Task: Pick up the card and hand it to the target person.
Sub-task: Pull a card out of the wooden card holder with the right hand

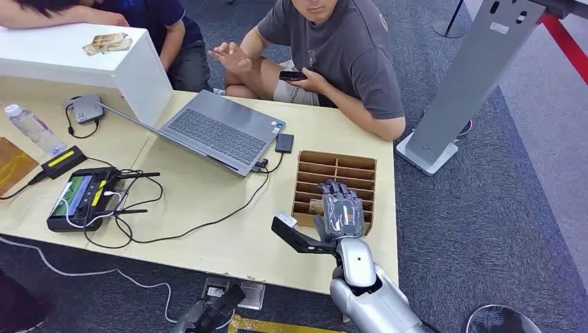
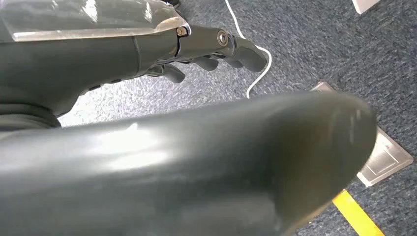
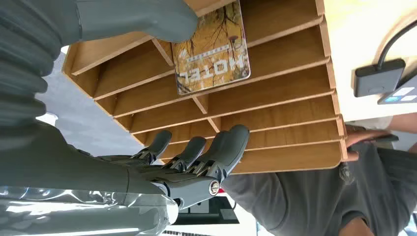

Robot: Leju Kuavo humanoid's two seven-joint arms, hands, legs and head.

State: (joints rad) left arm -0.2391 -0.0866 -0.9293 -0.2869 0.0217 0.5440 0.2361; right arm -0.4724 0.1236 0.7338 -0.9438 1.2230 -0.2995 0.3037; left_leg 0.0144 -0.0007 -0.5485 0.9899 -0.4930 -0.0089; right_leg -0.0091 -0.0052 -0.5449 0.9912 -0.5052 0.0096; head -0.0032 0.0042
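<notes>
- The right hand (image 1: 342, 211) hangs over the wooden card rack (image 1: 335, 187) near the tabletop's (image 1: 208, 236) right edge, palm down, fingers apart and empty.
- In the right wrist view the thumb (image 3: 142, 17) reaches out just above the card (image 3: 212, 49), while the darker fingers (image 3: 216, 147) curl loosely on the other side of the rack's slats — nothing is pinched between them yet.
- The card, a yellow-brown one printed with the word HOTEL, leans in one of the rack's slots on the side nearer the robot; I cannot tell whether the thumb touches it.
- The left hand (image 2: 216, 46) hangs low by the robot's side over the blue carpet, fingers curled partway in and holding nothing that I can see.
- Across the tabletop sits a person in a grey T-shirt (image 1: 347, 55) with a phone in one hand and the other hand raised, likely the one to receive the card.
- Risks, as I judge them: the card is thin and wedged between slats, so the fingers may close on the wooden divider instead, or only nudge the card deeper into its slot.
- A weak pinch could let the card slip on the way up — and the light rack might lift or slide with it.
- The laptop (image 1: 218, 132) and its cable (image 1: 267, 173) lie just beside the rack, so a wide swing toward the person could snag them.
</notes>
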